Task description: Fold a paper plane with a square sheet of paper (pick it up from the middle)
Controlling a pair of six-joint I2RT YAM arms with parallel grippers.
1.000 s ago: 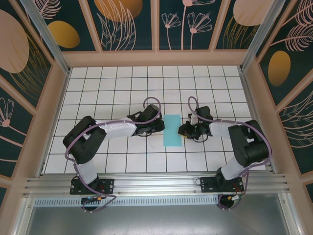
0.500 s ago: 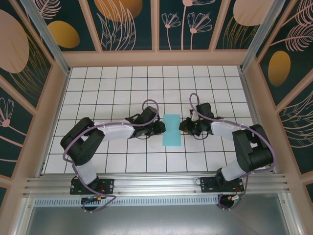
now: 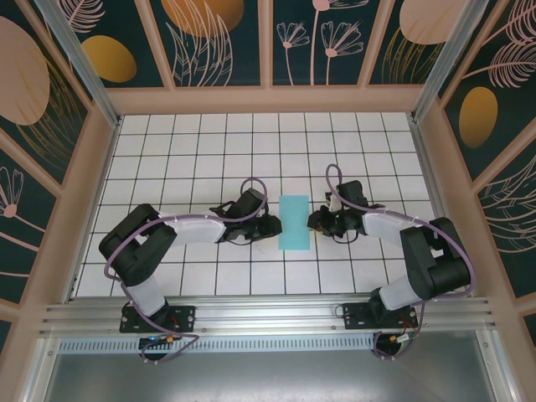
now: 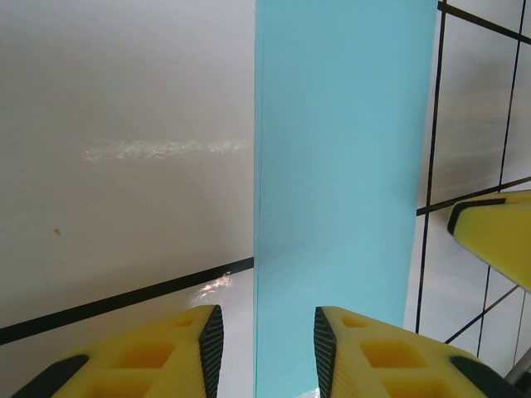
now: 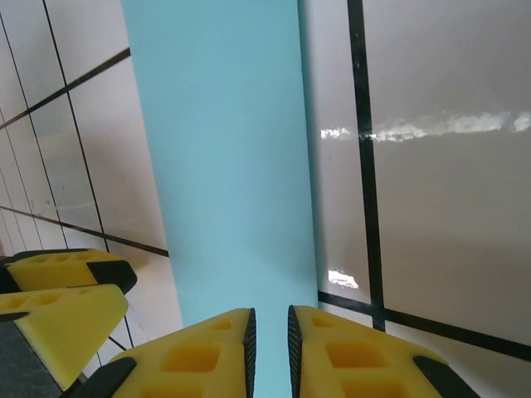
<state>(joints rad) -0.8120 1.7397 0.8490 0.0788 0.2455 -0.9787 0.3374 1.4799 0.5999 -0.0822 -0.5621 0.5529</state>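
Looking down from above, I saw the patterned walls [image 3: 209,42] closing in the white tiled table [image 3: 184,151] at 9, 12 and 3 o'clock, with my two bases bolted along its 6 o'clock edge. My left arm [image 3: 188,226] reached in from 8 o'clock and my right arm [image 3: 394,228] from 4 o'clock, both bent toward the middle of the table. There the sheet of paper [image 3: 294,222] lay on the tiles, light turquoise. It showed as an oblong with its long sides running 12 to 6, not as a square. My left gripper [image 3: 273,226] sat at the sheet's 9 o'clock edge and my right gripper [image 3: 314,222] at its 3 o'clock edge, each low over the table.

In my left wrist view the left gripper was released. Its yellow fingers [image 4: 158,361] stood plainly apart, and the sheet's long edge ran down into the gap between them with nothing pinched.

In my right wrist view the right gripper had only a narrow slit between its fingers [image 5: 357,356], with turquoise showing in that slit. I could not tell whether it was nipping the paper or merely poised over it. The left gripper's yellow tips showed at 8 o'clock, just beside the sheet's far long edge.
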